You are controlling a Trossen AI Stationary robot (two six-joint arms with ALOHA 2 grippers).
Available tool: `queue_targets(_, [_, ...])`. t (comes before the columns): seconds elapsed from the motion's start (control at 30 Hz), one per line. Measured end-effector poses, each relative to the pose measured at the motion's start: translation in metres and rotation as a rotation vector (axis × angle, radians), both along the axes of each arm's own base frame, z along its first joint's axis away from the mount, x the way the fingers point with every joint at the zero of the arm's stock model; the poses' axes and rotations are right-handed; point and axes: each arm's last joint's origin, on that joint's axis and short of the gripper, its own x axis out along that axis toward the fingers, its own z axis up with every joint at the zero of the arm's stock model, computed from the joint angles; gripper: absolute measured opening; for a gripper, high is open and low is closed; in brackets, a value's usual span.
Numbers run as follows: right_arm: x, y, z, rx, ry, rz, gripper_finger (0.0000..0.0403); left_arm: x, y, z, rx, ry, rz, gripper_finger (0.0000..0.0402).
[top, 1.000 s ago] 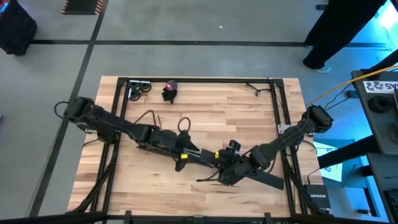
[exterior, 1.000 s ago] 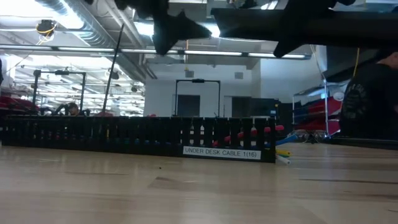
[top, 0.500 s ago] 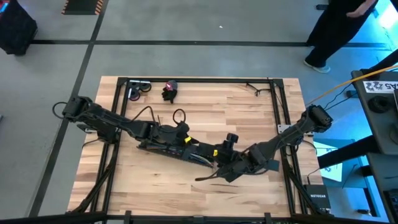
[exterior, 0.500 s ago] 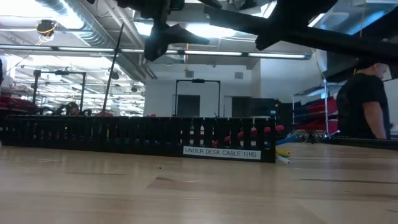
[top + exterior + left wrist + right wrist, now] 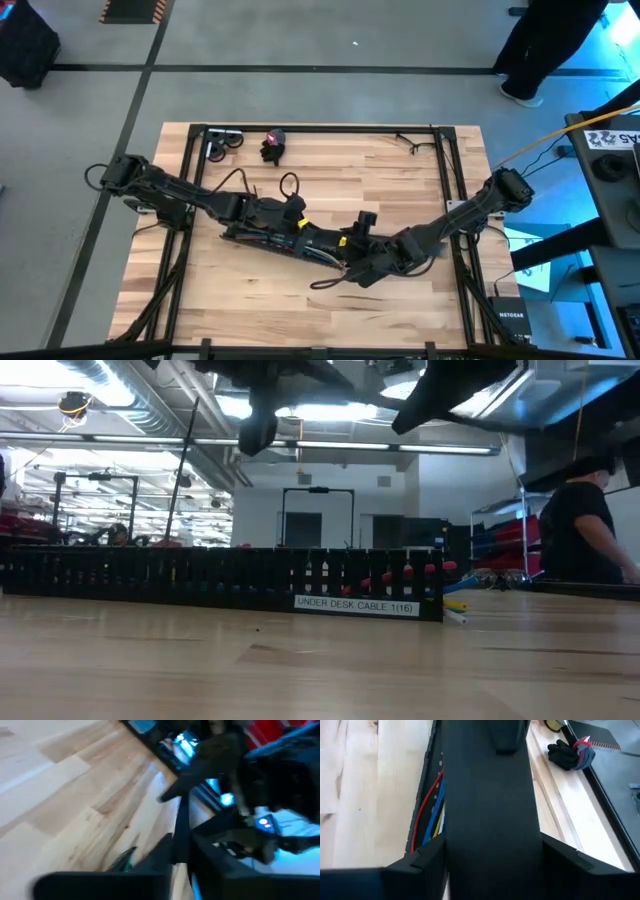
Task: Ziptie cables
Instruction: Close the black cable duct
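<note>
Cables (image 5: 427, 815) in slotted channel (image 5: 200, 578) mid-table, glove (image 5: 272, 146) behind near far edge, person (image 5: 585, 525) beyond table's right.

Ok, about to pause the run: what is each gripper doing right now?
Left gripper, over the black channel at mid-table: nearly shut.
Right gripper: holding the flat black cover.

Pale matt wooden table (image 5: 400, 190), matt black plastic channel (image 5: 200, 575), cloth glove (image 5: 568, 753)
</note>
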Motion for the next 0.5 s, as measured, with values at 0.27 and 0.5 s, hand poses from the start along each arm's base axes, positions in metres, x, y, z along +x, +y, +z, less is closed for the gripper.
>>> queue_targets(0.27, [0.004, 0.000, 0.023, 0.020, -0.080, 0.011, 0.0292, 0.000, -0.001, -0.002, 0.046, 0.010, -0.017, 0.0007])
queue_targets(0.5, [0.006, 0.002, 0.024, -0.001, -0.073, 0.033, 0.0293, 0.002, -0.002, 0.005, -0.053, -0.062, -0.010, 0.0004])
